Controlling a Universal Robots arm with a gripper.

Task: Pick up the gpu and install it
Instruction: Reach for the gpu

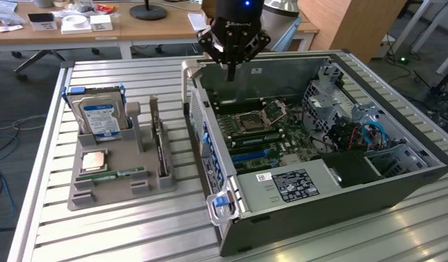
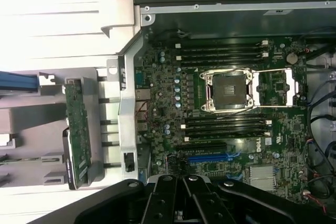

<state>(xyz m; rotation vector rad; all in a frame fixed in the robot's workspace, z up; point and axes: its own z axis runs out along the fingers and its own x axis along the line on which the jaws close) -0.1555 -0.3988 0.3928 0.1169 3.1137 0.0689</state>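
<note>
One pincer point(image 1: 230, 75) closed above case point(image 1: 340, 204) | gpu point(image 1: 162, 155) in holder point(image 1: 114, 199) | Dell motherboard point(image 2: 273, 132)

Motherboard point(image 1: 253, 128) open from above; case wall point(image 1: 209, 158) seemingly crowds gpu point(image 1: 162, 153).

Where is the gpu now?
Exterior view's left: the gpu stands on edge in the grey holder, between the hard drive and the computer case.

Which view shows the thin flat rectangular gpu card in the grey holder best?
Wrist view: the gpu card shows its broad, component-covered board face there, standing in the grey holder. The exterior view shows the card nearly edge-on, a thin upright sliver in the holder next to the blue-labelled silver hard drive.
</note>
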